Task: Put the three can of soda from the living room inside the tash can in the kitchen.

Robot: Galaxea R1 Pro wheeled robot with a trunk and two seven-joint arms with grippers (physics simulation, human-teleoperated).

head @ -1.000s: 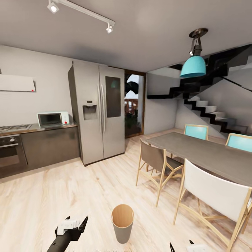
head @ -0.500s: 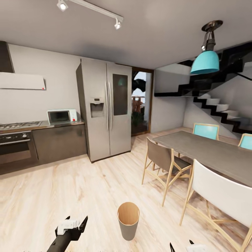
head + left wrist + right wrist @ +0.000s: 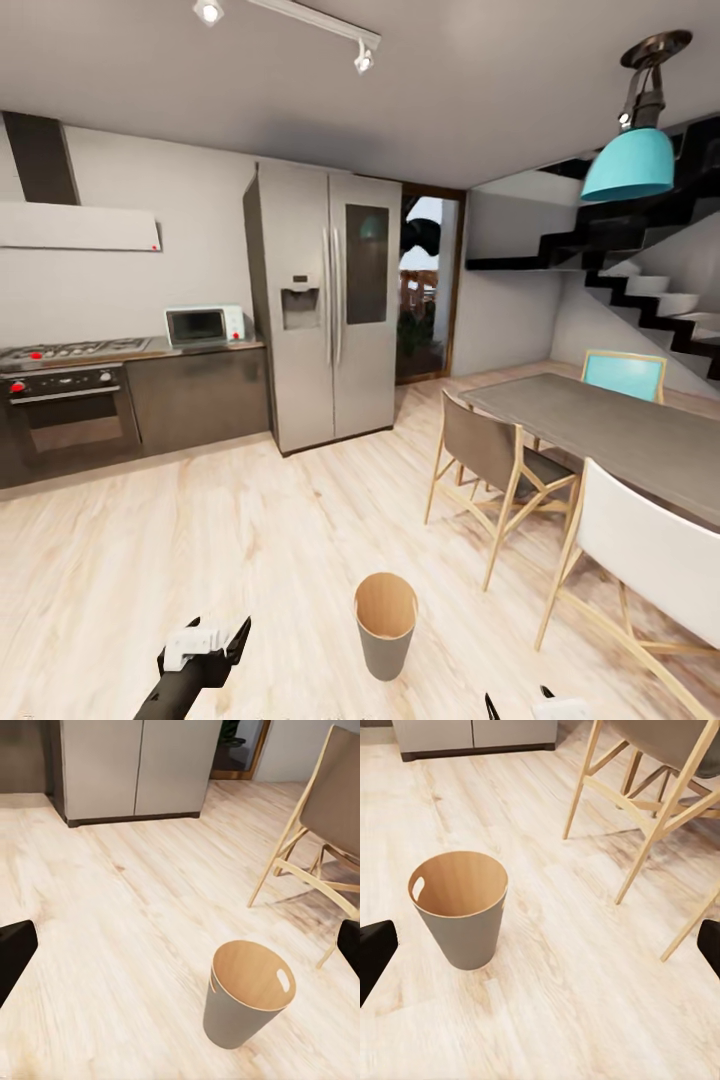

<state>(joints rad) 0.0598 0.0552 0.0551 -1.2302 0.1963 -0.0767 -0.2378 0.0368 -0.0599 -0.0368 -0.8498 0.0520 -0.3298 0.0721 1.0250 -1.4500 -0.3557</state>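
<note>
Trash can: the tash can (image 3: pixel 385 627) stood upright on the pale wood floor (image 3: pixel 200 540), at about 6 o'clock in the head view, between the two arms; its brown inside looked bare, with a handle slot in the rim.
Left gripper: the left gripper (image 3: pixel 212 640) sat at about 7 o'clock, just left of the can and apart from it; its dark fingers (image 3: pixel 13 952) stood wide apart at the two edges of the left wrist view, with nothing between them.
Right gripper: the right gripper (image 3: pixel 520 704) was just visible at about 5 o'clock; its fingertips (image 3: pixel 373 949) were spread wide in the right wrist view, grasping nothing.
Kitchen: the steel fridge (image 3: pixel 325 305) rose at 12 o'clock, with the microwave (image 3: pixel 203 325) and oven (image 3: pixel 70 420) toward 10 o'clock.
Dining side: a grey table (image 3: pixel 610 440) with wooden chairs (image 3: pixel 495 465) stood at 3 o'clock, the nearest chair near the can but not touching it.
</note>
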